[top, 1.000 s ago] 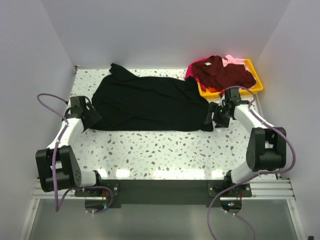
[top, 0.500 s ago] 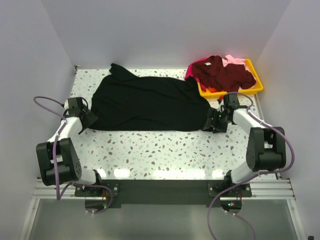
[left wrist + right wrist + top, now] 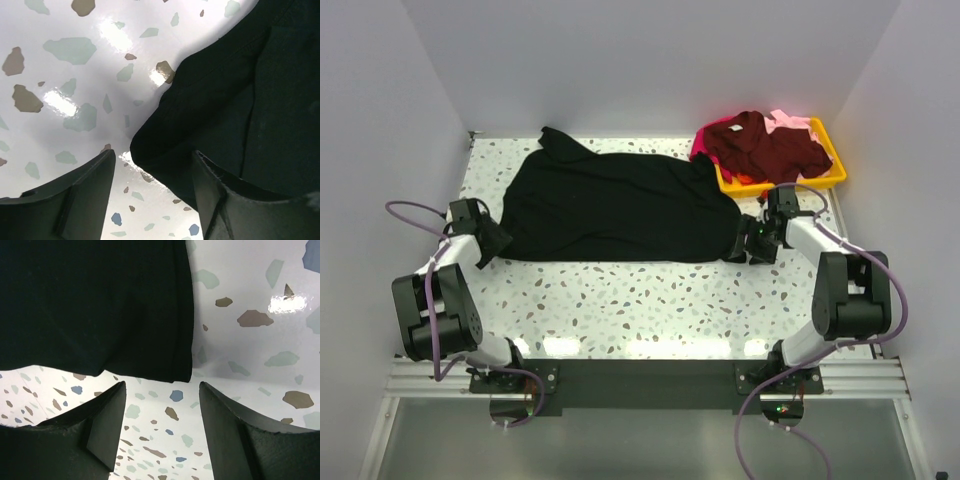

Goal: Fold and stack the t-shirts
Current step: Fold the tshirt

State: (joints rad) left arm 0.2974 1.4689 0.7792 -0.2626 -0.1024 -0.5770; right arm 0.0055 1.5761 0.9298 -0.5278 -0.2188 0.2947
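Observation:
A large black t-shirt (image 3: pixel 615 205) lies spread flat across the speckled table. My left gripper (image 3: pixel 492 243) is low at its near left corner and stands open. In the left wrist view that corner (image 3: pixel 165 145) pokes between the fingers (image 3: pixel 220 195), and the right one lies over the cloth. My right gripper (image 3: pixel 745 247) is at the near right corner, also open. The black hem (image 3: pixel 150 360) ends just ahead of its fingertips (image 3: pixel 110 405), with bare table between them. A dark maroon shirt (image 3: pixel 765 145), a magenta one (image 3: pixel 702 145) and a pale pink one (image 3: pixel 788 122) are heaped in the tray.
The yellow plastic tray (image 3: pixel 835 170) stands at the back right corner, close behind my right arm. White walls close in the table on three sides. Bare speckled table (image 3: pixel 640 300) runs along the near edge in front of the shirt.
Both grippers have dropped lower and their jaws have narrowed a little. The left one slid left and nearer to the shirt's corner; the right one shifted slightly at the right hem.

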